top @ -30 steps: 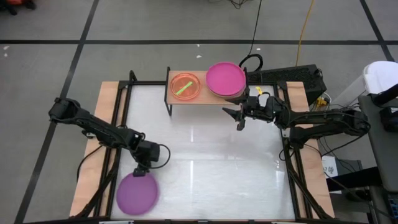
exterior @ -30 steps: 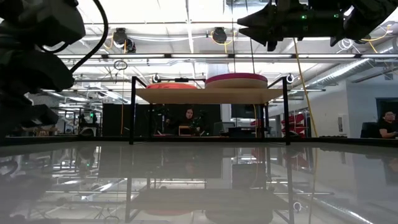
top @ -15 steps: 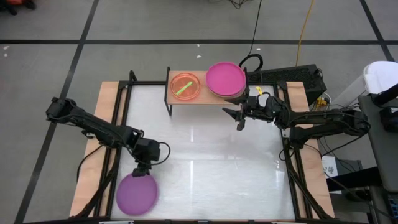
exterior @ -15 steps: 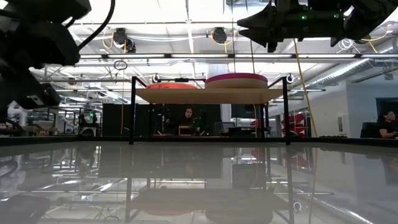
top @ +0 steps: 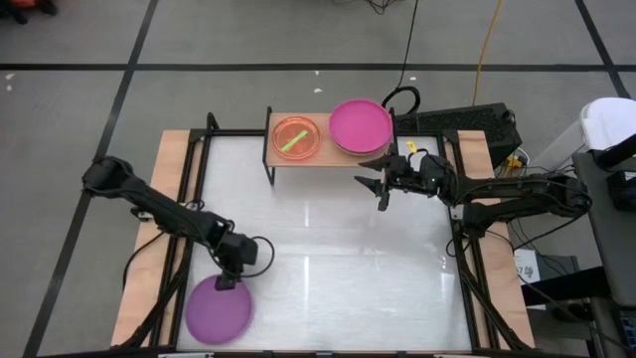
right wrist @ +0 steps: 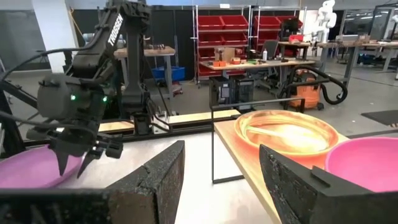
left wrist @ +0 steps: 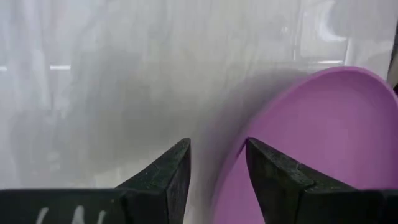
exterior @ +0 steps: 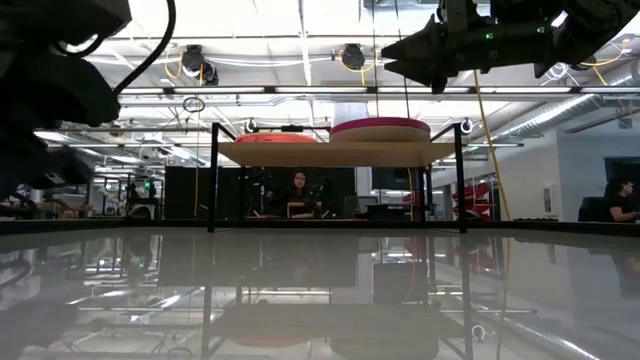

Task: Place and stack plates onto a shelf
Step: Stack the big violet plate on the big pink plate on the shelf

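A purple plate (top: 219, 310) lies flat on the white tabletop near its near-left corner. My left gripper (top: 227, 281) points down over the plate's far rim, open. In the left wrist view (left wrist: 217, 144) one finger stands over the plate's inside and the other over the table outside it. The wooden shelf (top: 323, 151) carries an orange plate with a green stick in it (top: 296, 137) and a magenta plate (top: 360, 126). My right gripper (top: 382, 187) hovers open beside the shelf's right end, holding nothing. My left gripper's open fingers (left wrist: 273, 174) stand on either side of the purple plate's far rim (left wrist: 231, 168), coming from above and pointing down. Whether they touch the rim cannot be told. The plate lies flat on the table.
The shelf stands on thin black legs (exterior: 211, 180) at the table's far edge. Bare white tabletop (top: 328, 249) stretches between the two arms. Wooden side boards and black frame rails (top: 194, 189) run along the table's left and right edges. People sit in the room beyond (exterior: 298, 190).
My left gripper has barely moved over the purple plate's far rim. The plate has stayed where it was.
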{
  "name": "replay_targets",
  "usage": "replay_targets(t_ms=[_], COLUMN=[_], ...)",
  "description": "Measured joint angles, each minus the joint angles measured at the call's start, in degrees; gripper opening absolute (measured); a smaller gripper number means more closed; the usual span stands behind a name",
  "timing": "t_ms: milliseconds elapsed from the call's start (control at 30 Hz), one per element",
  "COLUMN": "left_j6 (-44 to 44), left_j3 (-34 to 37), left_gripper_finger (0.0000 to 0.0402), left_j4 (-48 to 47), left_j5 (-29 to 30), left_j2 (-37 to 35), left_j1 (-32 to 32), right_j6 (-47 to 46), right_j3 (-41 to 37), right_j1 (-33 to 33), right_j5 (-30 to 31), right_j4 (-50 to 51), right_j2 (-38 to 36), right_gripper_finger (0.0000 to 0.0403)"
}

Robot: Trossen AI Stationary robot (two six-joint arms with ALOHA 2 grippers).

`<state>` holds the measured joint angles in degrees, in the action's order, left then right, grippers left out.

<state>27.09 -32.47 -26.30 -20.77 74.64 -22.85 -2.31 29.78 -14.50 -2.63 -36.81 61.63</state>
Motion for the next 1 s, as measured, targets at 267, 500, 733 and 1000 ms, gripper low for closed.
replay_targets(t_ms=[267, 500, 733, 1000], left_j6=[-1.57, -1.79, -2.56, -4.33], left_j3=[0.0, 0.0, 0.0, 0.0], left_gripper_finger=[0.0159, 0.0159, 0.0159, 0.0111], left_j4=[0.92, 1.11, 1.09, 1.58], left_j5=[-2.9, -3.19, -3.26, -3.09], left_j2=[3.62, 3.68, 3.68, 3.68], left_j1=[-0.15, -0.41, -1.18, -1.18], right_j6=[0.0, 0.0, 0.0, -0.02], right_j3=[0.0, 0.0, 0.0, 0.0], right_j1=[0.0, 0.0, 0.0, 0.0], right_j5=[0.0, 0.01, -0.07, -0.13], right_j4=[0.05, 0.21, 0.21, 0.23], right_j2=[0.0, 0.0, 0.0, 0.0], right_gripper_finger=[0.0187, 0.0187, 0.0187, 0.0187])
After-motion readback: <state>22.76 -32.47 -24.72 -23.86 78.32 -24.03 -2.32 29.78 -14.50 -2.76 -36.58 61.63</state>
